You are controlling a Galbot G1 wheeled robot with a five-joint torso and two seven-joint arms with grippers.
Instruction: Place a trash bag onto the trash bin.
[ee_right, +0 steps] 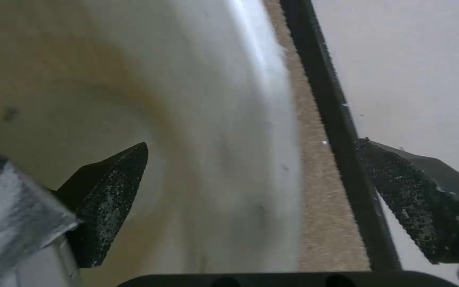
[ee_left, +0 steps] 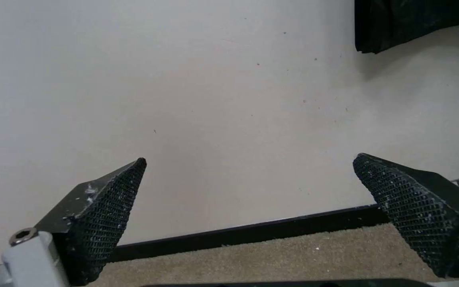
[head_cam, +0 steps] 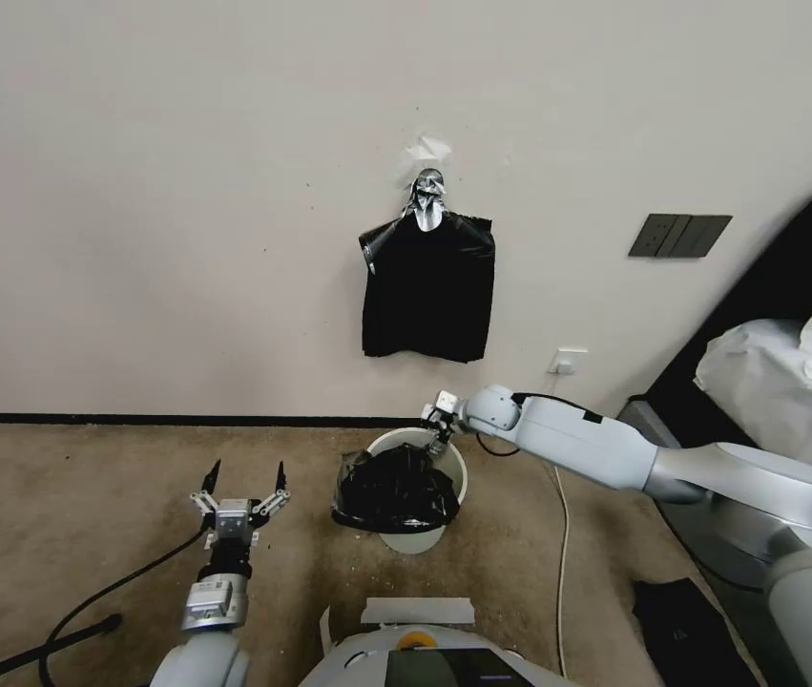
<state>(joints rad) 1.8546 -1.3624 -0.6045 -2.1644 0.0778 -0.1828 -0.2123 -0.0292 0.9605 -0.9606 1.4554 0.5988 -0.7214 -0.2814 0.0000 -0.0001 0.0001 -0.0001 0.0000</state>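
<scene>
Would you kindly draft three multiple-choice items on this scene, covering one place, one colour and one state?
1. Where is the right end effector?
A. at the far rim of the trash bin
B. on the bed
C. against the wall switch

2. What colour is the trash bag?
A. white
B. blue
C. black

3. What state is the left end effector in?
A. shut on the bag
B. open, holding nothing
C. shut on a cable

Answers:
1: A, since the head view shows it at the bin's wall-side rim, and the right wrist view shows its fingers straddling the rim.
2: C, since the glossy black plastic sits in the off-white bin and hangs over its near edge.
3: B, since the left wrist view shows its fingers wide apart over the carpet.
</scene>
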